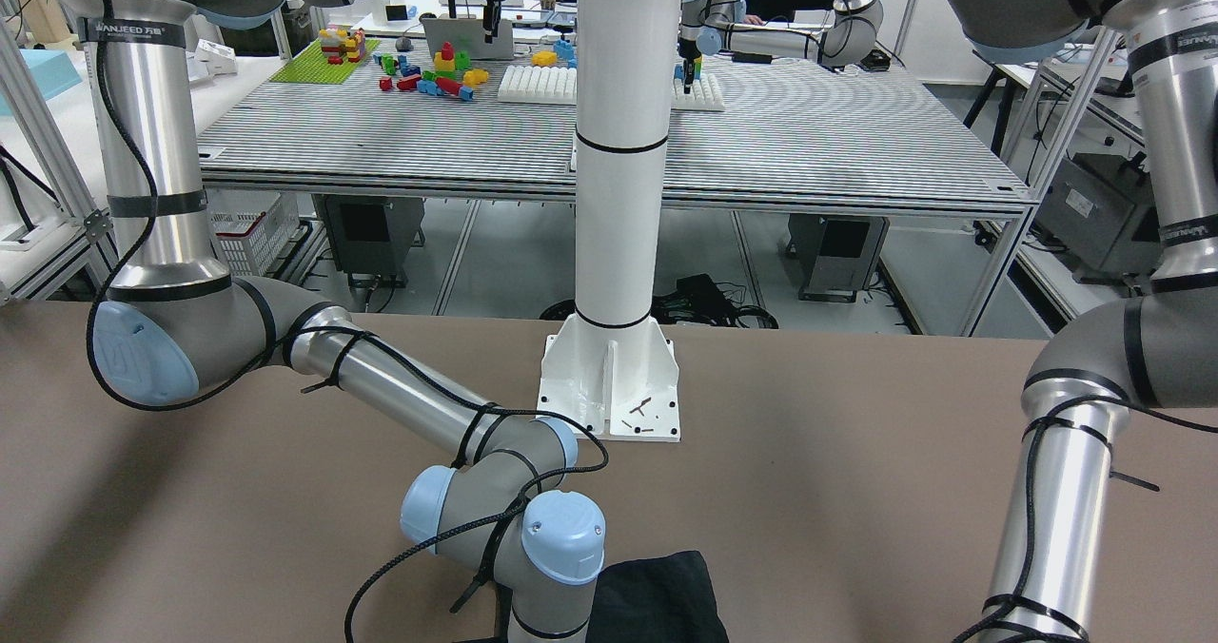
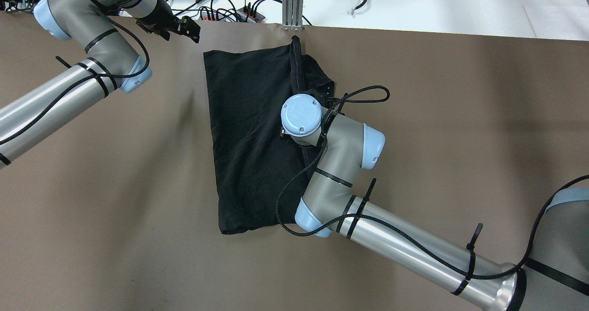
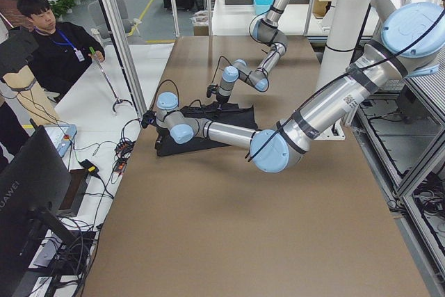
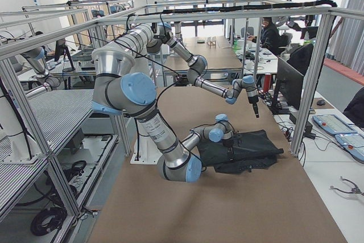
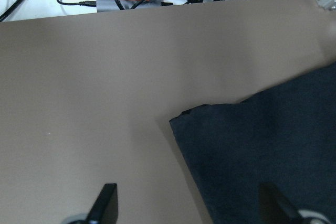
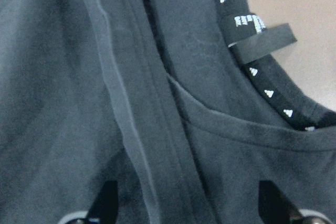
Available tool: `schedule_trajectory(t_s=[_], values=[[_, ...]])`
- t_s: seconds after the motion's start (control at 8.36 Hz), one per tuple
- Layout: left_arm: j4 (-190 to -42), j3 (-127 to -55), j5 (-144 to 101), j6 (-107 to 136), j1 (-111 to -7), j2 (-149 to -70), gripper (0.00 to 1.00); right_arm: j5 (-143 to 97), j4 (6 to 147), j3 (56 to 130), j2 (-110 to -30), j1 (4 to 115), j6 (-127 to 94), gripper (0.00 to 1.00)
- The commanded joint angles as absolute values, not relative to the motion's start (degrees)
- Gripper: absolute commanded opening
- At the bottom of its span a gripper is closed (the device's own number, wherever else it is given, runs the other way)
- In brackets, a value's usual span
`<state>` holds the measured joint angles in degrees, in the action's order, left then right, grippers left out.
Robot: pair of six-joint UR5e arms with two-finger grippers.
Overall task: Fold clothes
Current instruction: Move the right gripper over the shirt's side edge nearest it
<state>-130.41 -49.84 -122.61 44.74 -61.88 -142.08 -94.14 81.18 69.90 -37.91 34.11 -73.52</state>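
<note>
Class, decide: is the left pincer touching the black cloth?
Apart. The overhead view shows a strip of bare table between the left pincer and the black cloth.

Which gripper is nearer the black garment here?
Right. The right gripper is low, directly over the black garment; the left gripper hovers higher, by its far left corner.

A black garment (image 2: pixel 248 136) lay folded into a rough rectangle on the brown tabletop (image 2: pixel 437 118). Its short end sat close to the table's far edge and its length ran back toward the robot, slightly askew. The cloth was plain, soft and lightly creased. A raised fold ran lengthwise along its right side, where looser fabric bunched at the far corner. Up close, a dark neck tape (image 6: pixel 262 85) with small white marks curved along an opening, a flat loop standing off it.
</note>
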Motion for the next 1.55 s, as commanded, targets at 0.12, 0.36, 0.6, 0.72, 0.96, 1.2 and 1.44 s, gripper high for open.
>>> schedule_trajectory(t_s=[0.12, 0.36, 0.6, 0.72, 0.96, 1.2, 1.44], values=[[-130.43, -49.83, -122.61, 44.91, -61.87, -142.03, 0.94, -93.87, 81.65, 69.70, -41.12, 39.26, -62.97, 0.94], [-130.43, -49.83, -122.52, 45.00, -61.44, -142.03, 0.94, -93.96, 80.87, 70.22, -45.32, 42.53, -56.89, 0.94], [-130.43, -49.83, -122.43, 44.91, -61.08, -142.03, 0.94, -94.74, 81.38, 74.51, -46.15, 42.63, -56.68, 0.94], [-130.43, -49.75, -122.52, 44.91, -61.08, -142.12, 0.94, -94.75, 81.65, 76.18, -45.62, 42.54, -57.56, 0.94], [-130.43, -49.83, -122.52, 44.91, -61.08, -142.03, 0.94, -98.93, 81.74, 77.16, -44.13, 42.28, -59.93, 0.94], [-130.43, -49.83, -122.52, 44.74, -61.08, -141.68, 0.94, -101.95, 83.74, 80.48, -44.12, 37.39, -60.64, 0.94], [-130.43, -49.83, -122.52, 44.74, -61.00, -141.68, 0.94, -101.60, 89.97, 86.89, -44.73, 32.90, -60.64, 0.93]])
